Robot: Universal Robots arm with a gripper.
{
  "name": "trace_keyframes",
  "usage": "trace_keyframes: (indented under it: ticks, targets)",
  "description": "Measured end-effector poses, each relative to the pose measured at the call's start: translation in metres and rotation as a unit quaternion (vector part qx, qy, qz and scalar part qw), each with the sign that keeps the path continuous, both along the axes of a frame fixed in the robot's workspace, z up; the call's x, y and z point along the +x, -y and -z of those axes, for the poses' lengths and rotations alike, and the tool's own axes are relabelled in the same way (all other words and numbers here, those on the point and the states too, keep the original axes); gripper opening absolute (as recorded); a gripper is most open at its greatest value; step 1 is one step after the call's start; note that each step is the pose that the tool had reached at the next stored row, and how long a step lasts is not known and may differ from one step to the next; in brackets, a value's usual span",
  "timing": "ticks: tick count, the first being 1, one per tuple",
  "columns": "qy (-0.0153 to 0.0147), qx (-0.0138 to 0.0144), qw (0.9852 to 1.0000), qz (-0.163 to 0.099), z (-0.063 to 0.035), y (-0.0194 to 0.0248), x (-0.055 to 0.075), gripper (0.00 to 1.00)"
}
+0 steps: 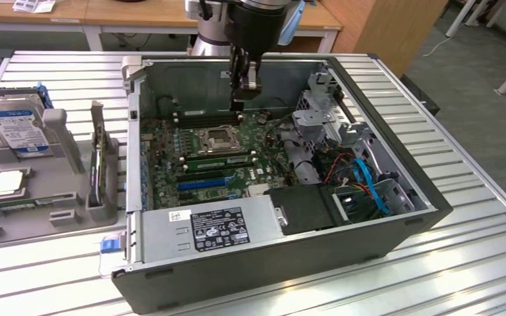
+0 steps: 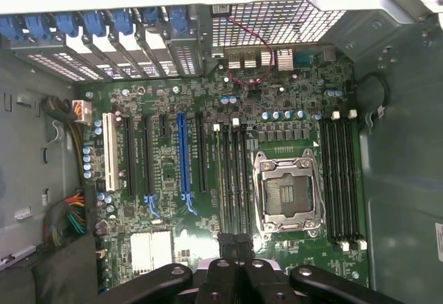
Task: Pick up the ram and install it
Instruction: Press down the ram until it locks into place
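With the fingers (image 1: 246,85) pressed together and empty above the motherboard (image 1: 167,155), the ram (image 1: 219,157) seemingly sits in the slot beside the CPU socket (image 1: 216,137); an off-centre push could leave it half-latched or strike the socket.

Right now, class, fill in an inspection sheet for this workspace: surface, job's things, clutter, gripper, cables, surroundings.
Surface: slatted metal table carrying an open computer case.
Job's things: ram, a green stick that appears seated in a motherboard slot beside the empty CPU socket.
Clutter: hard drive and CPU chip on a grey tray.
Gripper: gripper shut, nothing seen in it, above the motherboard.
Cables: blue and red cables inside the case.
Surroundings: wooden desks behind.
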State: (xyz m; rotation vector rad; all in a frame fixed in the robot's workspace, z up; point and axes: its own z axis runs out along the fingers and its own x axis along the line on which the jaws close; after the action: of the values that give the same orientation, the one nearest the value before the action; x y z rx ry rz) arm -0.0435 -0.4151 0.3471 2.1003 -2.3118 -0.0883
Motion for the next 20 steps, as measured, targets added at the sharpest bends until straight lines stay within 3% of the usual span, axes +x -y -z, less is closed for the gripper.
trace_keyframes:
  ticks: [5,9,20]
  targets:
    - [0.0001,0.0000,0.9994,0.034,0.0005,0.0000,0.0000,0.10]
    - [0.0001,0.0000,0.9977,0.067,0.0009,0.0000,0.0000,0.10]
    - [0.0001,0.0001,0.9888,0.150,0.0018,0.0000,0.0000,0.10]
